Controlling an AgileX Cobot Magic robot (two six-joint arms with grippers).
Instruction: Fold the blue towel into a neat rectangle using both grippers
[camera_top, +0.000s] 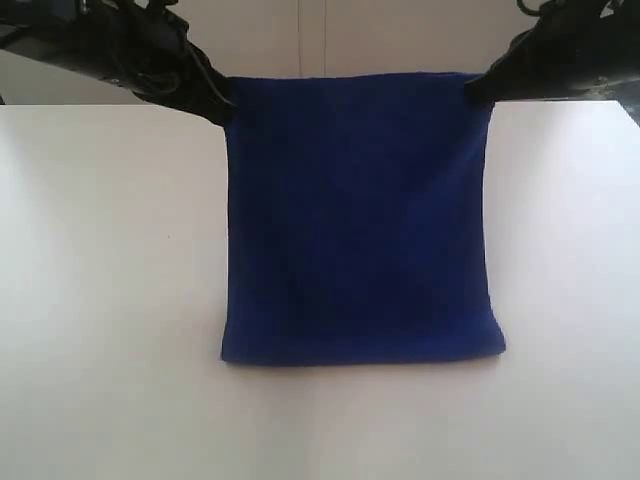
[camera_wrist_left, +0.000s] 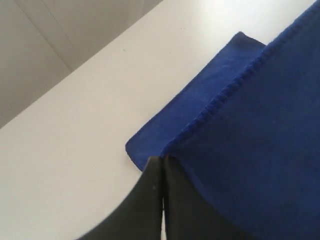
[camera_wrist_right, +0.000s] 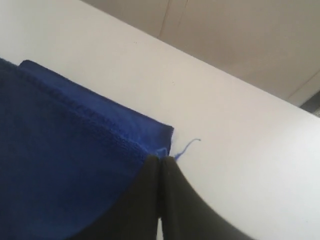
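Observation:
The blue towel (camera_top: 360, 220) hangs as a raised sheet over the white table, its lower part folded onto the surface near the front. My left gripper (camera_top: 222, 100) is shut on the towel's upper left corner; my right gripper (camera_top: 480, 88) is shut on the upper right corner. In the left wrist view the black fingers (camera_wrist_left: 150, 200) pinch the hemmed edge of the towel (camera_wrist_left: 250, 130), with a lower layer lying on the table beneath. The right wrist view shows the right gripper (camera_wrist_right: 160, 159) pinching the towel (camera_wrist_right: 60, 165) at its corner, where a loose blue thread (camera_wrist_right: 187, 146) sticks out.
The white table (camera_top: 100, 300) spreads on both sides of the towel and in front of it. A pale wall (camera_top: 320, 35) stands behind the table's far edge. Both black arms reach in from the top corners.

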